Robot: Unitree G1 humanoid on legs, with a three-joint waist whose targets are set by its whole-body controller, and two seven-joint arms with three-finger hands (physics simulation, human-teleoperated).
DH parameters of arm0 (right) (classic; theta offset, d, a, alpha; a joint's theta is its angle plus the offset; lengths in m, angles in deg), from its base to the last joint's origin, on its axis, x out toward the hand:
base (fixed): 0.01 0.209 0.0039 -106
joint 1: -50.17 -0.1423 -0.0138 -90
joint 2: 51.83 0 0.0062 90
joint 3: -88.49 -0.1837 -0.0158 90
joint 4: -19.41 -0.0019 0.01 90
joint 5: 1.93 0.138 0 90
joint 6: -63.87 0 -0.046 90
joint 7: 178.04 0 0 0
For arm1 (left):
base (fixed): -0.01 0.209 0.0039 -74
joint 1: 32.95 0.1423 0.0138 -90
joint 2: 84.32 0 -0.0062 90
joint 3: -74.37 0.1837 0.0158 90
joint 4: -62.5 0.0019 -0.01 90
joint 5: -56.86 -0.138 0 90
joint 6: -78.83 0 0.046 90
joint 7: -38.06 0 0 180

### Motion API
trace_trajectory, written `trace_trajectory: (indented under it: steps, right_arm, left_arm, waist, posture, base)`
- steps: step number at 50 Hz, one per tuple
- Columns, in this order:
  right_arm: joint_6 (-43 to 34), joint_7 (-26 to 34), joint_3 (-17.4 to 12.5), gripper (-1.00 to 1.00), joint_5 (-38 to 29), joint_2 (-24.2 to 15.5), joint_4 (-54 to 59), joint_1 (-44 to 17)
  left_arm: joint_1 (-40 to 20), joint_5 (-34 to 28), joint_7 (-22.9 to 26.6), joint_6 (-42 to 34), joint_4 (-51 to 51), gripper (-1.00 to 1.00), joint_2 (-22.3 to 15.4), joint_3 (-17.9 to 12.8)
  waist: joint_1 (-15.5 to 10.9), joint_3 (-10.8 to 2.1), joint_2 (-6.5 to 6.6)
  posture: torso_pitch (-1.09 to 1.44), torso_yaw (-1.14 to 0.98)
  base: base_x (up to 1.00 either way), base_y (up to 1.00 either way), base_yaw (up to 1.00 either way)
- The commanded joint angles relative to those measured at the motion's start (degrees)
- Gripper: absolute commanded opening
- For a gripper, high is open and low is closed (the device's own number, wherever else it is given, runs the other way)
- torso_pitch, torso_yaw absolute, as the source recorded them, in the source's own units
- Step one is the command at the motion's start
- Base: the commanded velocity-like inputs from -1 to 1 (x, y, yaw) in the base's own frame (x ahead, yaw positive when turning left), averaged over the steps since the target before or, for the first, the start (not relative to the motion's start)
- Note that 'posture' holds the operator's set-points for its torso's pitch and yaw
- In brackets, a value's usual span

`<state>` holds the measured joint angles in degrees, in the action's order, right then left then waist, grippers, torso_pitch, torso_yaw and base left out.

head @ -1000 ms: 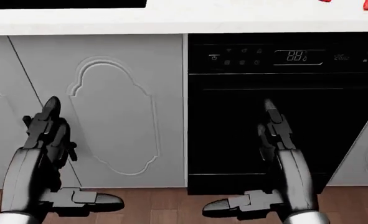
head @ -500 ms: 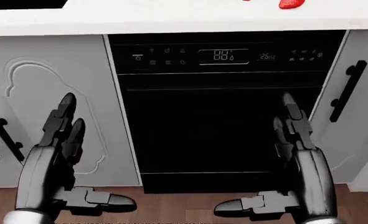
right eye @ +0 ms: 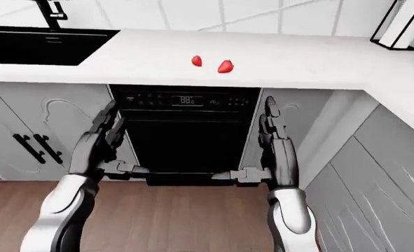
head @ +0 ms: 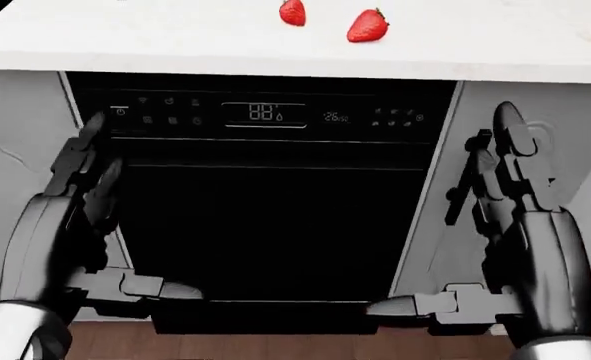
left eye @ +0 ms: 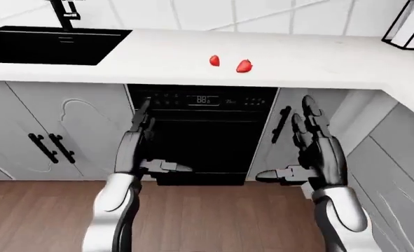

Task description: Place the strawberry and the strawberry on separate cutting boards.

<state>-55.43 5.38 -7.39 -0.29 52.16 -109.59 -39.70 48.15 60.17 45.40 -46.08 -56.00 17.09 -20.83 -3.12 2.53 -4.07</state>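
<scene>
Nearest to the camera, both arms are raised in front of the robot's body. The left robot hand [head: 75,202] has its fingers stretched out and apart, with the thumb pointing toward the middle of the head view, and it holds nothing. The right robot hand [head: 515,202] is in the same pose, fingers spread and empty, its thumb turned toward the left one. The two hands are well apart from each other, and below them the wooden floor [left eye: 214,215] is visible in the eye views.

Behind the hands stands a black dishwasher [head: 275,217] with a lit display on its control strip; I cannot read the digits with certainty. Grey cabinet doors [left eye: 45,131] with dark handles are on both sides of it.

Above the appliance lies the white bench [left eye: 319,63]. On it, just over the dishwasher, rest the two fruits: the left strawberry [head: 292,12] and the right strawberry [head: 367,25], near each other but not touching. Both lie directly on the bench surface. Far to the left in the eye views a black sink [left eye: 49,46] is set into the bench, with a dark faucet [left eye: 65,11] behind it. At the top right corner stands a black wire rack [left eye: 407,26] against the tiled wall.
</scene>
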Motion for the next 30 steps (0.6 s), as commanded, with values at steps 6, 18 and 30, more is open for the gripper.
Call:
trace_trajectory:
  steps: [6,18,30]
  right_arm:
    - [0.6,-0.5,0.0,1.0,0.0,-0.4,-3.8,-2.3]
    - [-9.1,-1.3,-0.7,1.0,0.7,-1.4,-14.3,-6.6]
    - [-17.7,-5.1,-2.8,1.0,8.5,-3.7,-21.0,-11.5]
  left_arm:
    - [-3.3,0.5,-0.2,0.8,-3.9,1.0,-1.4,-2.2]
    - [-4.8,2.5,-0.1,-4.5,-9.6,1.0,-3.3,-4.7]
    - [-6.7,4.0,0.1,-10.6,-15.2,1.0,-5.0,-6.6]
  waist:
    - [0.2,0.05,1.07]
    - [-0.3,-2.42,5.69]
    - [1.8,-0.48,1.01]
  posture:
    - [0.0,0.0]
    - [0.0,0.0]
    - [0.0,0.0]
  base:
    - [0.8,0.05,0.0]
    - [0.55,0.29,0.0]
    - [0.0,0.05,0.17]
